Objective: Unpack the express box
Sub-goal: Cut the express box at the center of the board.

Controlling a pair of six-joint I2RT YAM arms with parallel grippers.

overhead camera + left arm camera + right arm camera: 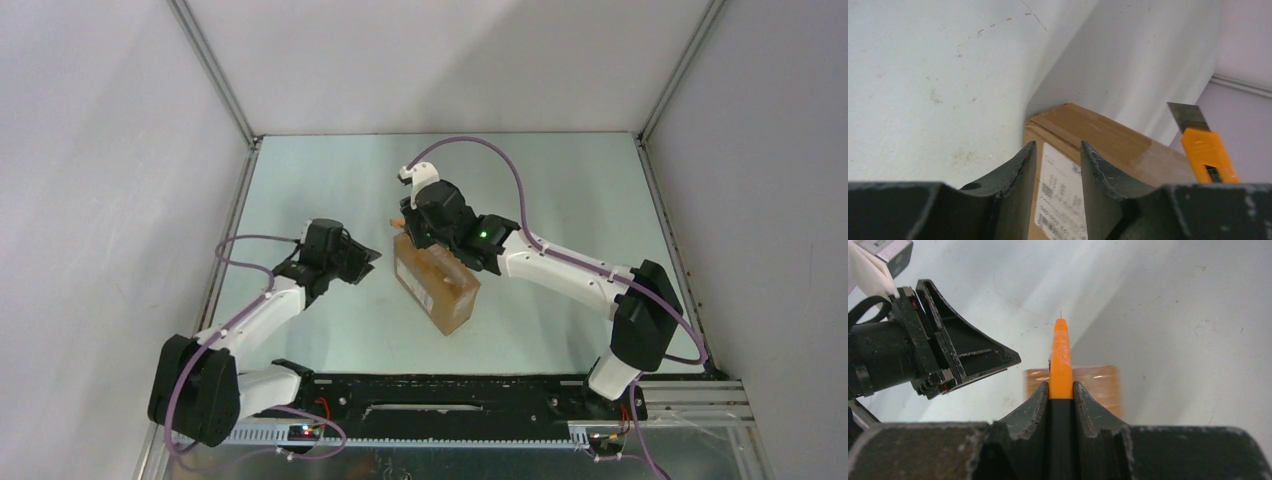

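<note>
- My right gripper (1061, 386) pinches the orange utility knife (1061, 352), blade out.
- My left gripper (1058, 146) is spread, empty, near the express box (437, 285).
- The express box sits mid-desk (570, 200).

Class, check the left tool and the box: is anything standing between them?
Nothing visible does. The left tool, open, faces the labelled side of the box with only a gap between. The knife, clamped in the right tool, is off to one side over the box, not in that path.
</note>
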